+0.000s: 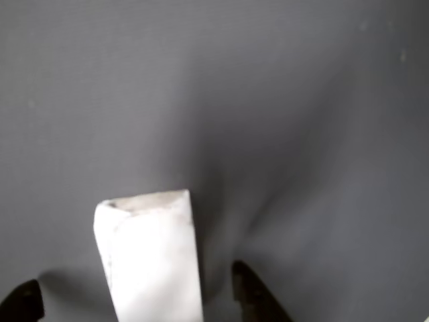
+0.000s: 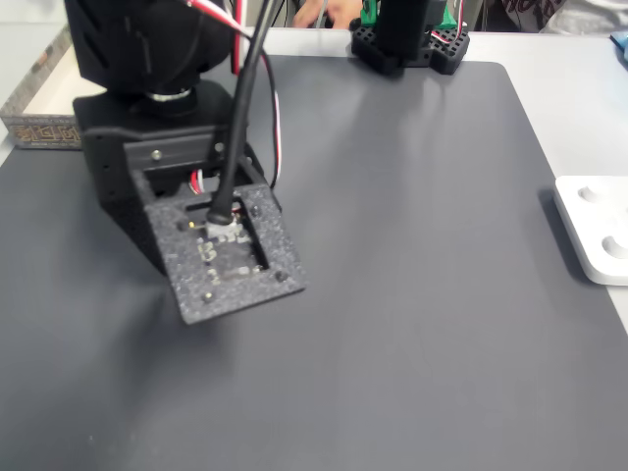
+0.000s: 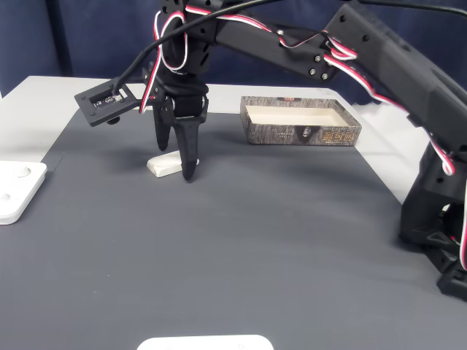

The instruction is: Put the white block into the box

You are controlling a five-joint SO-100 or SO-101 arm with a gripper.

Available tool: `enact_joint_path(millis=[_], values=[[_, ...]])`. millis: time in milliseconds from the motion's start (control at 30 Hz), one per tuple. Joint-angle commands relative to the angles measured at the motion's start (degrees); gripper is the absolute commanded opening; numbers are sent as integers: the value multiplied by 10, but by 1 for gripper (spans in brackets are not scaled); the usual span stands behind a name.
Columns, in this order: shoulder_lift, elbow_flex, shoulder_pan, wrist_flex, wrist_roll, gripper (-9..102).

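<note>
While hanging nose-down over the dark grey mat (image 3: pixel 241 240), the gripper (image 3: pixel 177 162) straddles the white block (image 3: pixel 165 165), jaws apart, one finger to each side and neither seen pressing on it. Lies flat on the mat, that block, toward the far left part in a fixed view, well short of the mat's edges. In the other view, the same block (image 1: pixel 151 258) rises from the bottom edge as a pale oblong with rounded corners, a dark fingertip (image 1: pixel 251 295) just beside it on the right and a second dark tip (image 1: pixel 23 300) further off at the lower left corner; grey surface visible between block and each tip.

Near the mat's far edge, right of the gripper in a fixed view, sits the box (image 3: pixel 300 122), open-topped, pale cream inside, printed pattern on its outer walls, well apart from the block. At the left edge of the desk, partly off the mat, a flat white plate (image 3: pixel 16 189) with round knobs; seen again at the right edge in a fixed view (image 2: pixel 597 238). On the arm's wrist, a black camera mount (image 2: pixel 228 250) with cable plugged in.
</note>
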State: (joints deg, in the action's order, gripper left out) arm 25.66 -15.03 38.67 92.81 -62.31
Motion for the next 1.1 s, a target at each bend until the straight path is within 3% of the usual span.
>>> enact_joint_path(millis=[0, 1067], values=[[50, 1, -6, 8, -13, 39], [61, -2, -10, 24, -21, 29]])
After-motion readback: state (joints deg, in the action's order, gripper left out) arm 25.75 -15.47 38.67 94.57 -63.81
